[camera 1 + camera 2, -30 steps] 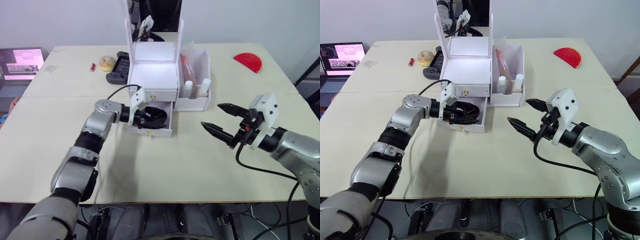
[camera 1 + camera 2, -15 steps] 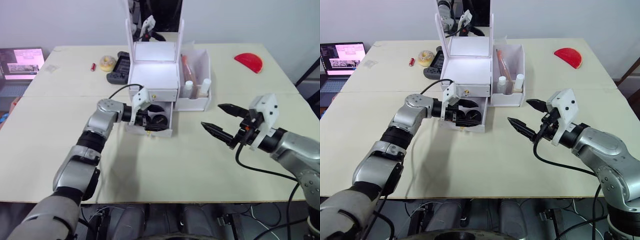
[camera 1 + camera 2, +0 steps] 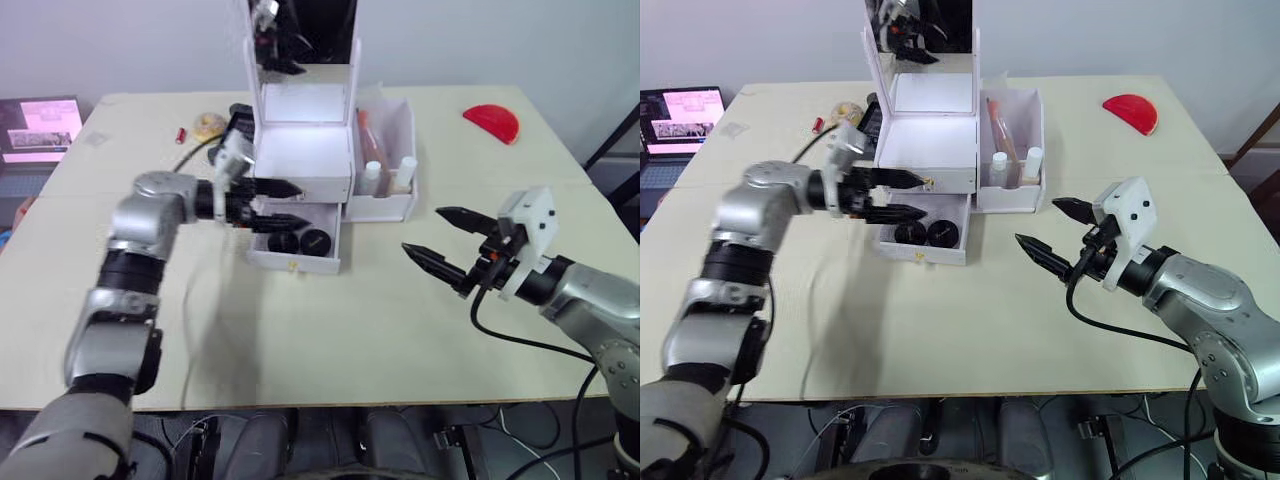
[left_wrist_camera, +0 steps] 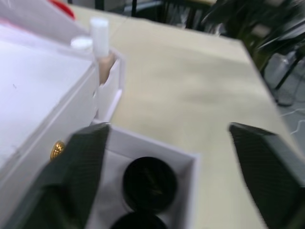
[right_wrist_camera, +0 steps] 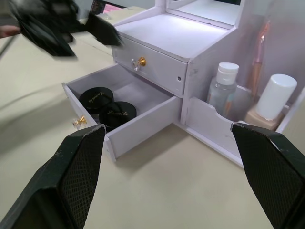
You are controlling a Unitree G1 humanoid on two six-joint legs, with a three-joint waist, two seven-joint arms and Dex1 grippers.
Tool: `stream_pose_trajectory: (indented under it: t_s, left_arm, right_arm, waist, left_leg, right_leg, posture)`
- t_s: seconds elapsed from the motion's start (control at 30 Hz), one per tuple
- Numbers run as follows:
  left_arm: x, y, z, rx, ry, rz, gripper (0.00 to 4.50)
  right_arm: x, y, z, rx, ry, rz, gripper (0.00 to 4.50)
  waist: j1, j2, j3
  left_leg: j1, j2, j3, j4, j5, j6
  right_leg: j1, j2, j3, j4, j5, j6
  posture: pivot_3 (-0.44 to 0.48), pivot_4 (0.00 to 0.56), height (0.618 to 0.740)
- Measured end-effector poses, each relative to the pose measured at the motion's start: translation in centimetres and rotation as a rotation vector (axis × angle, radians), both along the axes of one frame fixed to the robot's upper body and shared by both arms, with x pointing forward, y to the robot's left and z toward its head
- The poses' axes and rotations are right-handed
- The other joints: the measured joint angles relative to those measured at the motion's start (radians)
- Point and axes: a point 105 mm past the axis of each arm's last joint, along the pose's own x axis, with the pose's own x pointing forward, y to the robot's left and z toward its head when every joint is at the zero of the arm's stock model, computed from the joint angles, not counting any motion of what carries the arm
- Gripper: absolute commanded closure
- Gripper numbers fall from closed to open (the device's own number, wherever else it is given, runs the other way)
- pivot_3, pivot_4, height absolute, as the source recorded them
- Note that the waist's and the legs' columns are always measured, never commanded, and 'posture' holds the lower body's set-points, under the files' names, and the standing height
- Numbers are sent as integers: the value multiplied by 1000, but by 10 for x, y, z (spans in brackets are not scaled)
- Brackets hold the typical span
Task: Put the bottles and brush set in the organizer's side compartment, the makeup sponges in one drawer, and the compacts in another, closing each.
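Right wrist view gives the clearest look at the job: the lower drawer [image 5: 119,121] of the white organizer [image 3: 305,160] stands pulled out, with two black compacts [image 5: 108,107] lying flat inside it, side by side and touching. The upper drawer [image 5: 152,67] with its gold knob is shut, and the side compartment [image 5: 238,119] already holds the bottles [image 5: 224,88] upright and a brush set leaning behind them.

The step in hand looks like closing the compact drawer. The left gripper [image 3: 275,203] hovers just above the open drawer near the organizer's front, fingers spread wide and empty. To do it well, I would bring it down in front of the drawer face, by the small knob [image 3: 293,264], and push straight back along the drawer's slide, keeping the push centred so the drawer does not skew or shove the light organizer across the table [image 3: 330,330].

The drawer's long axis runs across the organizer's width; it opens toward the robot, so the push goes away from the robot.

The right gripper [image 3: 440,240] waits well apart to the right, fingers wide and holding nothing
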Motion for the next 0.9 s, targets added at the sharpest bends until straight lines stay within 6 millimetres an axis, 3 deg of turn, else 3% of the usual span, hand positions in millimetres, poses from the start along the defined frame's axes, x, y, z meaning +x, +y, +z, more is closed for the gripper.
stream_pose_trajectory:
  t_s: [0.17, 0.3, 0.57, 0.9]
  left_arm:
    - [-31, 28, -42, 97, 146, 19, 4447]
    - [-37, 32, -65, 170, 135, 65, 4447]
    - [-26, 13, -89, 234, 42, 130, 4447]
    - [35, -9, -83, 169, -73, 349, 4447]
  right_arm:
    - [-1, -8, 0, -5, 7, -9, 0]
    - [2, -13, 5, -20, -1, -1, 0]
    - [7, -20, 14, -33, -26, 3, 0]
    - [9, -17, 18, -32, -41, 5, 0]
  waist:
    - [-1, 0, 0]
    - [14, 0, 0]
    - [24, 0, 0]
    - [24, 0, 0]
  left_leg:
    - [0, 0, 0, 0, 0, 0]
    - [0, 0, 0, 0, 0, 0]
    - [0, -1, 0, 0, 0, 0]
    - [0, -1, 1, 1, 0, 0]
  right_leg:
    - [0, 0, 1, 0, 0, 0]
    - [1, -1, 1, -1, 0, 0]
    - [1, -2, 0, -1, 0, 0]
    - [1, -2, -1, -1, 0, 0]
  posture:
    - [0, 150, 740]
    - [0, 150, 740]
    - [0, 150, 740]
    - [0, 150, 740]
